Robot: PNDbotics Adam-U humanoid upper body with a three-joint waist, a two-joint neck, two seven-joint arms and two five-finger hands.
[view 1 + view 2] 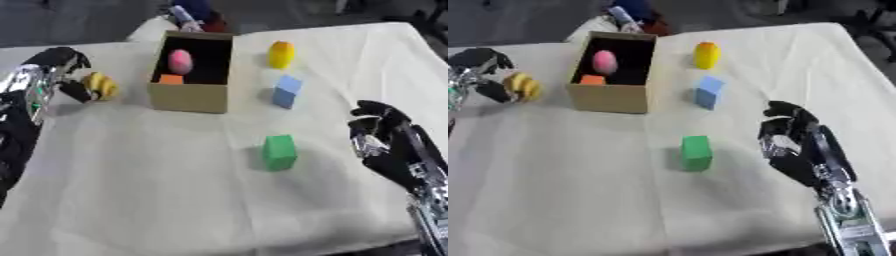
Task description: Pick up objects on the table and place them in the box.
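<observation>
The left robot hand (66,75) is reaching in at about nine o'clock, its fingers curling round a yellow ridged object (101,86) that is sitting just beside the left wall of the cardboard box (188,97). The right robot hand (794,137) is hovering at about four o'clock above the cloth-covered tabletop (175,200), its fingers bending inward and holding nothing. Out from that hand, toward nine o'clock of it, a green block (280,152) is standing upright on the cloth near the middle of the scene, well apart from the box. Farther up, at about one o'clock from the green block, a light blue block (286,91) is standing just to the right of the box, not touching it. Beyond it at twelve o'clock a yellow-orange rounded object (281,54) is resting near the far edge. The open box is sitting at about eleven o'clock, and inside it a pink egg-shaped object (180,61) is lying with a small orange block (171,79) near the box's front wall.
</observation>
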